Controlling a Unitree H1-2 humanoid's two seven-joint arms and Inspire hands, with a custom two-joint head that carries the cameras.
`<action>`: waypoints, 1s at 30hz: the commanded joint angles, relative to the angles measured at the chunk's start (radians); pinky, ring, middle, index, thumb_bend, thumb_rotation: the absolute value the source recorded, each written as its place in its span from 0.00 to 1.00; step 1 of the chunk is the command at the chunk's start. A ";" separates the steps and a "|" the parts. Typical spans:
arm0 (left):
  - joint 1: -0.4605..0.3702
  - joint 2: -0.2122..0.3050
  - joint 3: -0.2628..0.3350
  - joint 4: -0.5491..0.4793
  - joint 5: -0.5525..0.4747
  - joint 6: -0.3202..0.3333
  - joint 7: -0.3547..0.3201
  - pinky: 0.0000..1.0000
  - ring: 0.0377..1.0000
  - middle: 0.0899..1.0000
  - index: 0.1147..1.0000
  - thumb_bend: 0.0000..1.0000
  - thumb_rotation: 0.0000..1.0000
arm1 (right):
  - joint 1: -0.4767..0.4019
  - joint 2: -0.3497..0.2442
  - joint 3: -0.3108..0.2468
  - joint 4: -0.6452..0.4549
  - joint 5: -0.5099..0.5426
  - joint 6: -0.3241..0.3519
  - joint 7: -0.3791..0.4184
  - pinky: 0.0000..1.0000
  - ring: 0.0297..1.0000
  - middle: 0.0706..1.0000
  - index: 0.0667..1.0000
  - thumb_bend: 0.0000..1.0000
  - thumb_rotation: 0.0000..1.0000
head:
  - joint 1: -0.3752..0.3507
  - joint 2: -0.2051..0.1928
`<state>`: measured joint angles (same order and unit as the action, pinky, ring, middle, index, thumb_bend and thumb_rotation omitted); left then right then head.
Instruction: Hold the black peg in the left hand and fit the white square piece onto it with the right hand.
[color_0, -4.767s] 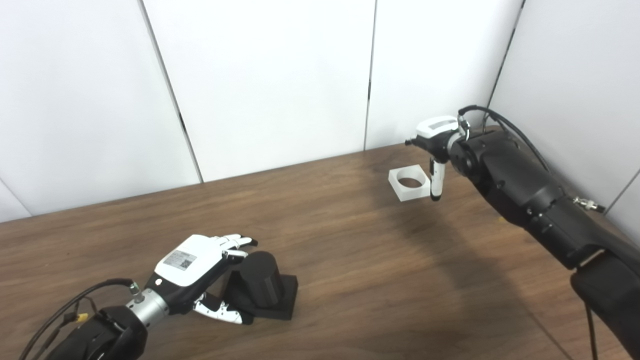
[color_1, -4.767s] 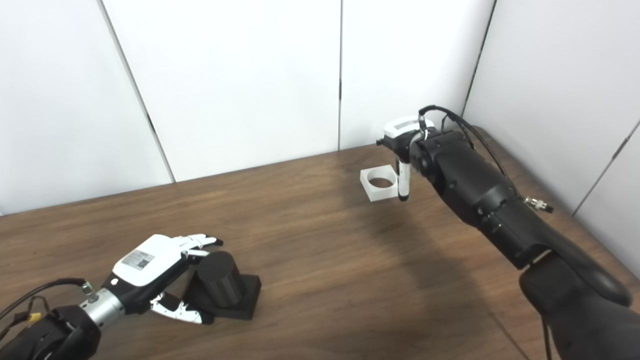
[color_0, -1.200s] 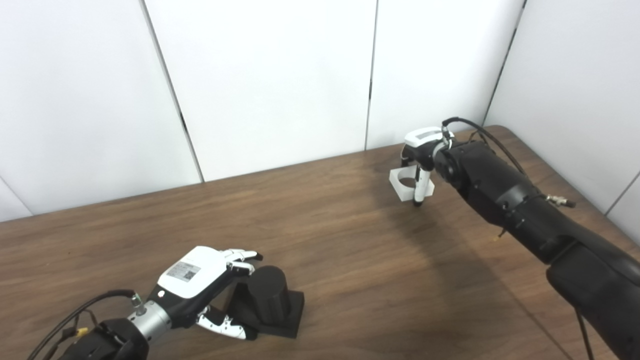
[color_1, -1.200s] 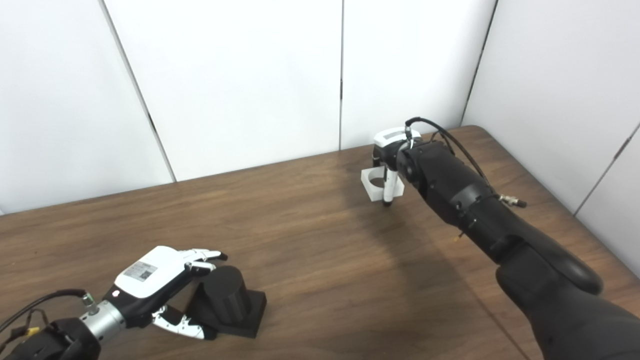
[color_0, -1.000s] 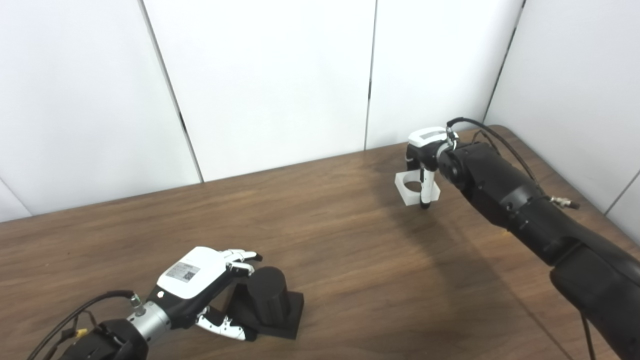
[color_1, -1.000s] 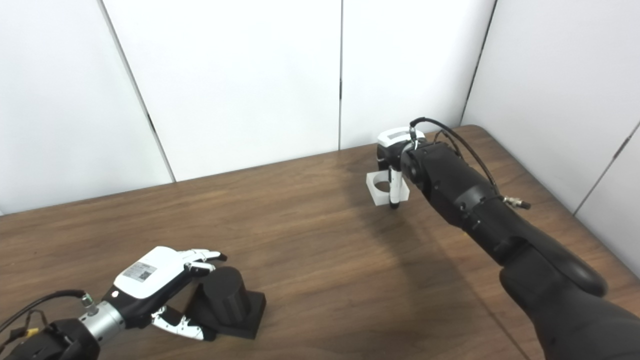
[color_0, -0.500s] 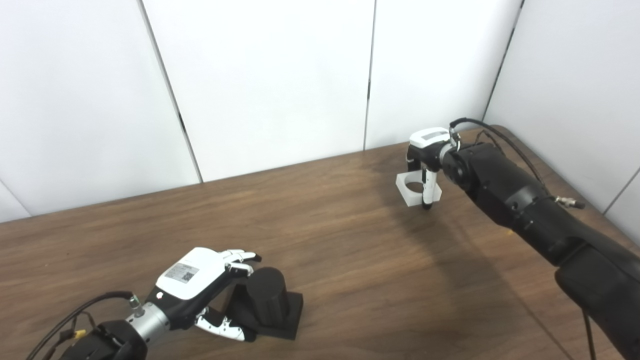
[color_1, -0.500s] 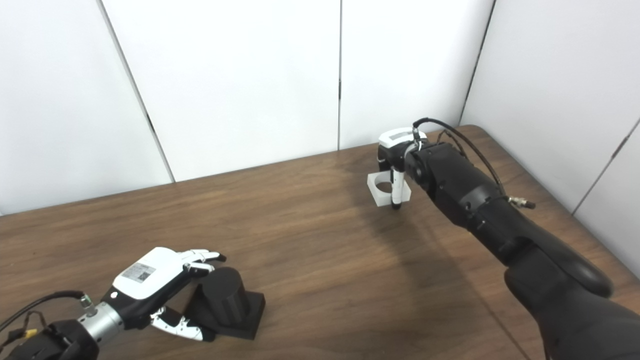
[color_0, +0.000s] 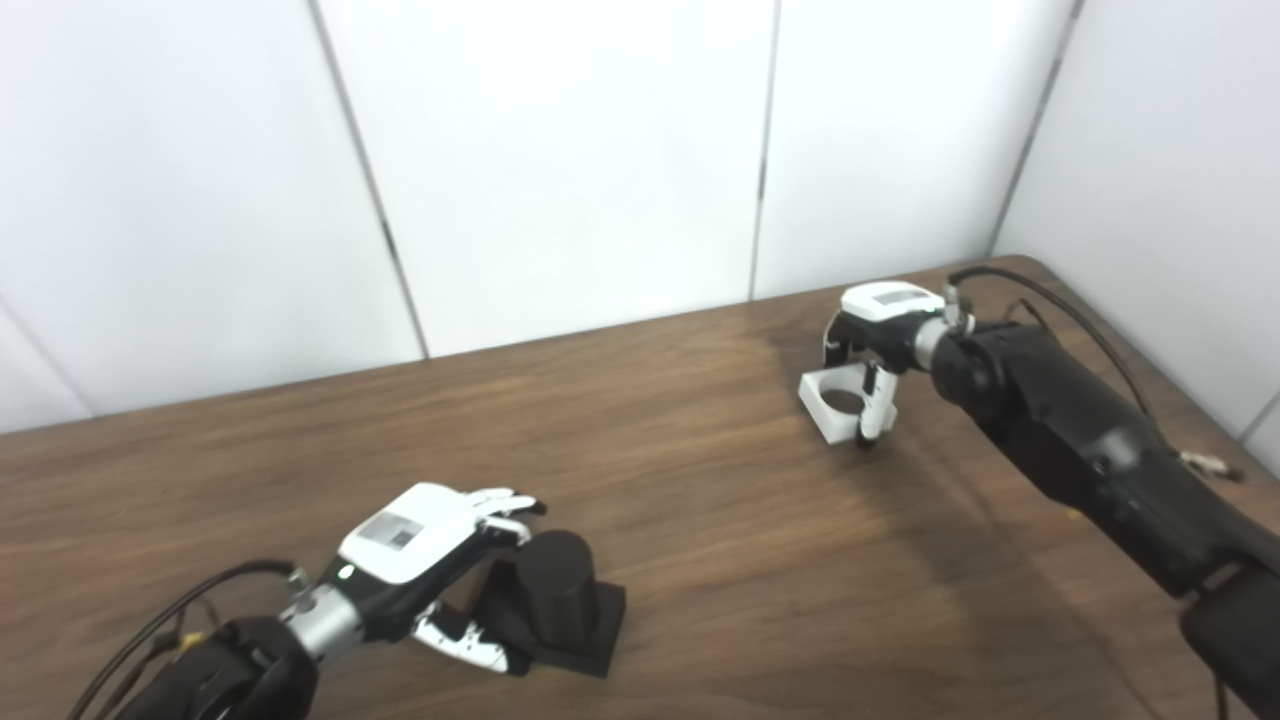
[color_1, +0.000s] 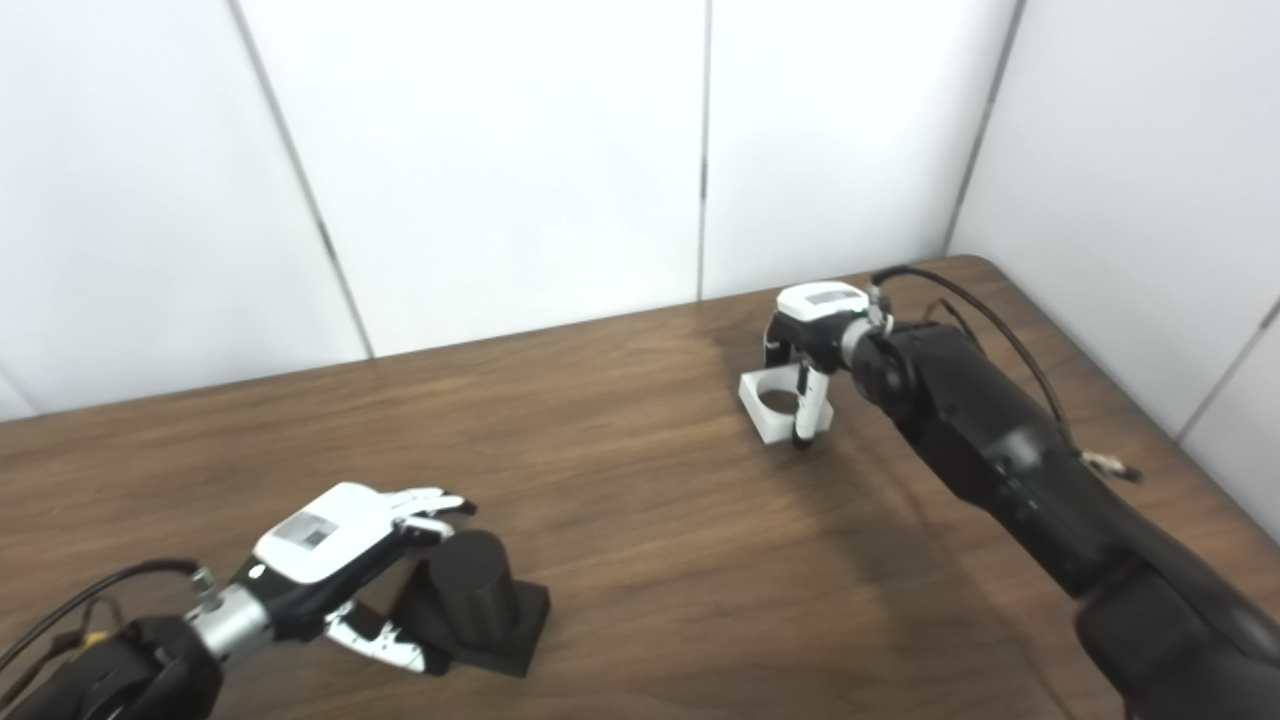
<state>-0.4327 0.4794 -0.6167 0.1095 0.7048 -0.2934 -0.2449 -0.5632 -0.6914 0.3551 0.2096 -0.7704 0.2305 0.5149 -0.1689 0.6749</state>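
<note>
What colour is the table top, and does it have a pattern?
The table is dark brown with a wood grain pattern; the left eye view shows it best.

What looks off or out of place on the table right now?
Nothing stands out. The black cylindrical peg stands upright on its square base, with the left hand cupped around it. The white square piece with a round hole sits far across the wooden table, right hand closed on its near corner. No damage shows.

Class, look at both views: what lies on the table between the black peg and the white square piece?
Nothing: in both eye views only bare wooden table lies between the black peg and the white square piece.
</note>
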 joint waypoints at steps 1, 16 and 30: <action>0.039 0.002 -0.047 0.035 0.064 0.017 -0.096 0.77 0.89 0.88 0.43 0.52 0.07 | -0.041 -0.032 -0.028 -0.057 0.016 -0.028 -0.001 0.75 0.82 0.75 0.44 0.52 0.13 | 0.004 0.001; 0.017 -0.056 -0.060 0.044 0.091 0.050 -0.106 0.74 0.89 0.88 0.43 0.52 0.07 | -0.032 -0.030 -0.053 -0.301 0.075 -0.101 0.073 0.79 0.81 0.73 0.44 0.52 0.13 | 0.148 0.037; 0.016 -0.065 -0.056 0.051 0.100 0.060 -0.105 0.75 0.90 0.89 0.43 0.52 0.07 | -0.072 0.006 -0.053 -0.449 0.110 -0.119 0.179 0.74 0.78 0.71 0.44 0.52 0.13 | 0.145 0.042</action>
<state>-0.4480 0.4276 -0.6170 0.1067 0.7358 -0.2435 -0.2801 -0.5719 -0.6766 0.3235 -0.1925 -0.6751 0.1123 0.6872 -0.0230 0.7164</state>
